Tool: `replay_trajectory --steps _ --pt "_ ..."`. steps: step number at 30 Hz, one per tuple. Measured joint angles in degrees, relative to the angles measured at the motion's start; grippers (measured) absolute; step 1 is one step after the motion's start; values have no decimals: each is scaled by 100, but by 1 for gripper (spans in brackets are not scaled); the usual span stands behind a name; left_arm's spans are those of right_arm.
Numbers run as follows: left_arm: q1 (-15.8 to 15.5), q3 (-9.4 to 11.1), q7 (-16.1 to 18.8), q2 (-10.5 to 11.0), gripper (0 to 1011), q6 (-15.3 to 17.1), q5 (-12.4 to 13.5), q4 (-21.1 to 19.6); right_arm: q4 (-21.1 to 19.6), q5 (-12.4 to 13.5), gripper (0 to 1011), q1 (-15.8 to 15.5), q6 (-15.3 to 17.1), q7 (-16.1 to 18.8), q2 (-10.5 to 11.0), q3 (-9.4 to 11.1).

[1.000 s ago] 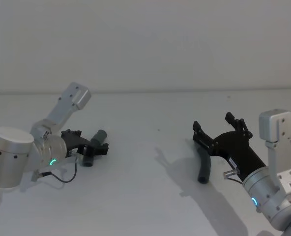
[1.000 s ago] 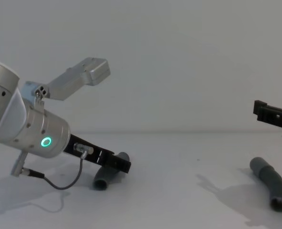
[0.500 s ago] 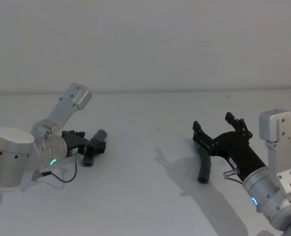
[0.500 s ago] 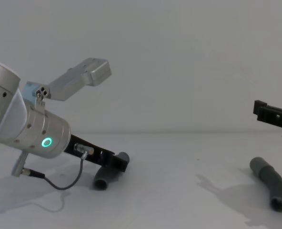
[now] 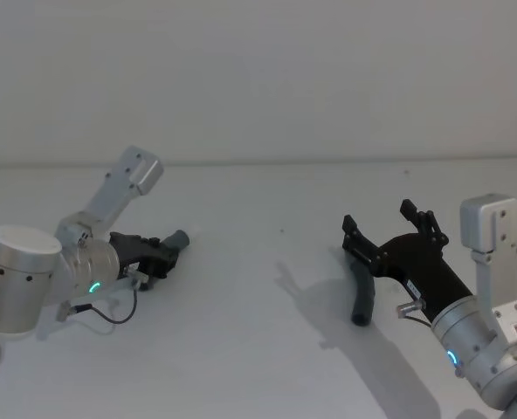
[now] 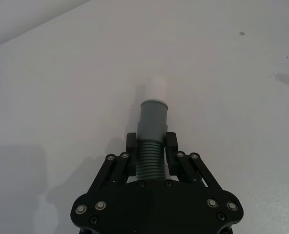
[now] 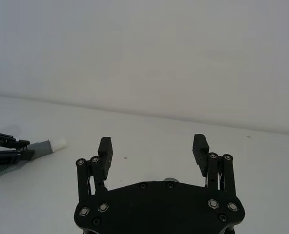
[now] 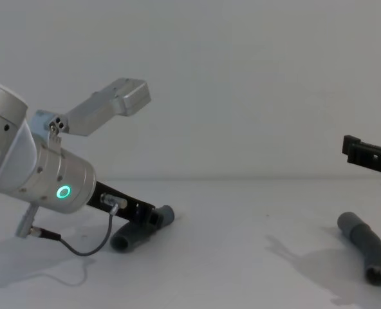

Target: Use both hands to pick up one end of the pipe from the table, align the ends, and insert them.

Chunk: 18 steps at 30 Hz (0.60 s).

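Fingers of the left gripper clenched on the ribbed middle of one pipe piece, one finger pressed to each side. Smooth grey cuff just beyond the fingertips, whitish tip past that, pointing straight away from the fingers. Seen from the chest, back end of this piece behind the fingers, slanting down close to the surface; cannot tell whether touching it. Green ring light lit on the wrist behind these fingers.

Fingers of the right gripper released, spread wide, nothing between them. Second pipe piece flat on the surface beneath that gripper, below and behind the fingertips and apart from them, upper part hidden under the black gripper body in the head view. Dark grey, gently bent, one open end turned toward the robot in the chest view.

From the right wrist, held piece far beyond the open fingers, off to one side, whitish tip turned toward the middle of the surface. Both pieces well apart, bare white surface between them.
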Motion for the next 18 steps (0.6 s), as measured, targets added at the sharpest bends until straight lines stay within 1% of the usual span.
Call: replay_trajectory --steps 4,18 --pt "-1 0 0 0 304 -1 2 2 0 0 1000 0 0 0 0 0" --pt "-1 0 1 1 304 -1 3 2 0 0 1000 0 0 0 -1 0"
